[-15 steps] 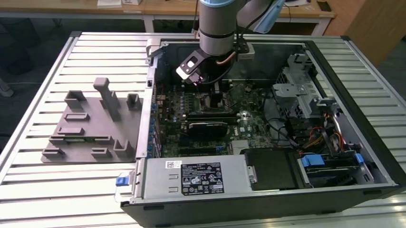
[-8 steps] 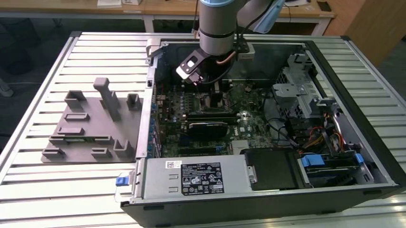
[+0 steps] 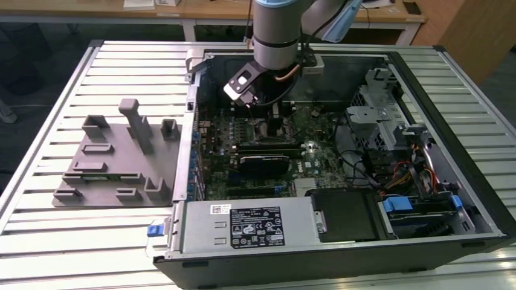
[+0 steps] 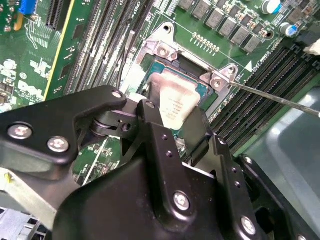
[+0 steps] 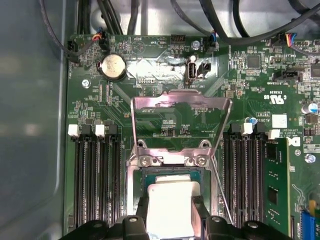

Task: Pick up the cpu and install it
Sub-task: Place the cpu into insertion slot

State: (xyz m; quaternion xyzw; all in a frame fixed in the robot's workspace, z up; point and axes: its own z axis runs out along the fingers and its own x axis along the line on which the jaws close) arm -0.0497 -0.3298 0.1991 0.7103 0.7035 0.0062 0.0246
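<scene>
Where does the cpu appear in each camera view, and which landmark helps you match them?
Exterior view: its spot lies under the gripper, inside the computer case.
Second wrist view: the cpu, just past the gripper's black body.
First wrist view: the cpu, between the memory slots.
Shared landmark: the two-screw socket bracket.

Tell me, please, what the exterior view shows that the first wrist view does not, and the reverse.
The exterior view gives the setting: the grey fixture tray on the slatted table, the computer case with its outer walls, and the arm reaching into it. The first wrist view gives detail: the coin cell, the raised socket frame, and the cpu gripped by the tool over the open socket. Both share the green motherboard.
</scene>
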